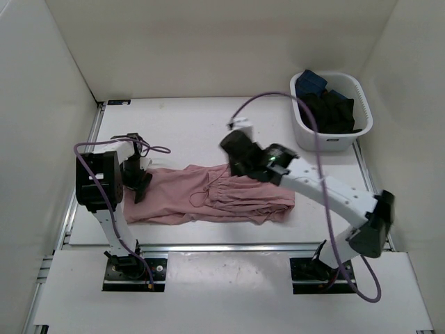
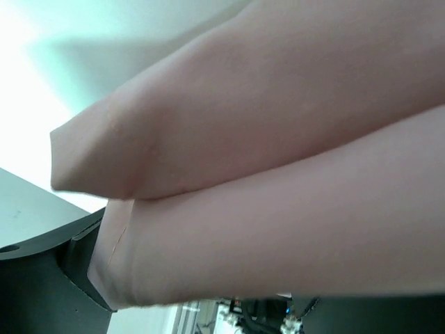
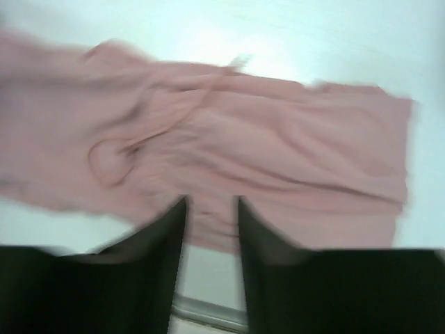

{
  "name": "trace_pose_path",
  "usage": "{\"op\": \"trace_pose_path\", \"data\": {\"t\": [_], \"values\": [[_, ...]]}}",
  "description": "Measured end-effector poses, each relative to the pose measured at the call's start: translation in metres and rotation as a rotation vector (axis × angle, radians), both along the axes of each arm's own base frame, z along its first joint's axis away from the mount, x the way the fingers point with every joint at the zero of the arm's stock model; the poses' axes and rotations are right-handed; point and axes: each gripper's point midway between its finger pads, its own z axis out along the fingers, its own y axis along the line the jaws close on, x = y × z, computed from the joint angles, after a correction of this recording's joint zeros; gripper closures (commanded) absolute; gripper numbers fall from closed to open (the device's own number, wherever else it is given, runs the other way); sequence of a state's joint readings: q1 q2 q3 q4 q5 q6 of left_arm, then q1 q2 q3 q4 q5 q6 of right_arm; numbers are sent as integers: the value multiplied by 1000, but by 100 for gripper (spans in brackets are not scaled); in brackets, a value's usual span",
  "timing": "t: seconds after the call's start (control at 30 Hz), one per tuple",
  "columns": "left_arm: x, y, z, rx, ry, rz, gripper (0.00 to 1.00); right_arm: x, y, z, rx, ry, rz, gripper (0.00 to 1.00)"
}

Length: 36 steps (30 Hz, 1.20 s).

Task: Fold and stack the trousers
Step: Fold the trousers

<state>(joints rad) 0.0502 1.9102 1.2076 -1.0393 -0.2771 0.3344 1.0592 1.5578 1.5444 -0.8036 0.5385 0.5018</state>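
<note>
The dusty-pink trousers (image 1: 208,198) lie stretched left to right across the table's middle, with the waist and thin drawstring (image 1: 201,193) near the centre. My left gripper (image 1: 139,182) is at their left end. In the left wrist view pink fabric (image 2: 278,174) fills the frame and hides the jaws, and it looks held up there. My right gripper (image 1: 236,161) hovers over the waist's far edge. In the right wrist view it (image 3: 211,205) is open and empty above the trousers (image 3: 292,153), with the drawstring loop (image 3: 111,156) to the left.
A white basket (image 1: 363,115) at the back right holds black garments (image 1: 334,108) and a dark-blue one (image 1: 311,82). White walls close in the left, back and right sides. A metal rail (image 1: 222,247) runs along the table's near edge.
</note>
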Motion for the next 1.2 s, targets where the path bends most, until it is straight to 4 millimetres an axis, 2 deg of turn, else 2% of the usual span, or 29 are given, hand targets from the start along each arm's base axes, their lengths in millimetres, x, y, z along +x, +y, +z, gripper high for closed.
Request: {"op": "trace_pose_path", "data": {"t": [0.07,0.1,0.13,0.2,0.27,0.33,0.4,0.5,0.6,0.67,0.7,0.73,0.77,0.8,0.9,0.97,1.0,1.03,1.1,1.2], "values": [[5,0,1,2,-19,4,11,22,-47,-2,32,4,-169,93],[9,0,2,3,-33,7,11,32,-73,-10,28,15,-260,96],[13,0,4,4,-46,9,11,39,-93,-26,17,40,-330,100],[24,1,10,8,-78,11,11,39,-122,-69,-32,118,-412,100],[34,2,17,11,-108,14,10,21,-140,-119,-97,235,-434,100],[42,3,23,17,-132,15,10,1,-145,-156,-126,330,-431,100],[47,4,28,21,-144,17,10,-16,-147,-182,-141,407,-426,100],[47,5,30,28,-145,20,10,-22,-146,-204,-166,460,-424,100],[43,5,31,31,-128,20,10,-18,-145,-206,-183,463,-415,96],[42,5,32,34,-124,21,10,-11,-142,-196,-181,437,-411,72],[41,5,32,34,-122,22,7,-5,-140,-186,-177,414,-410,53],[41,6,32,36,-120,22,7,2,-139,-173,-162,380,-410,19],[40,6,31,37,-118,22,7,8,-138,-159,-139,342,-417,9],[38,6,31,37,-115,23,7,14,-138,-140,-106,289,-417,3],[32,5,28,37,-98,26,7,22,-152,-81,40,163,-441,1],[28,5,25,37,-86,26,7,31,-176,-56,134,107,-491,1],[27,5,25,37,-83,27,7,35,-191,-53,162,95,-525,1],[27,5,25,37,-83,28,7,38,-206,-56,171,100,-561,1],[27,5,25,37,-83,29,7,43,-228,-81,180,154,-608,1],[27,5,25,40,-84,29,7,32,-240,-147,194,364,-622,1]]}}
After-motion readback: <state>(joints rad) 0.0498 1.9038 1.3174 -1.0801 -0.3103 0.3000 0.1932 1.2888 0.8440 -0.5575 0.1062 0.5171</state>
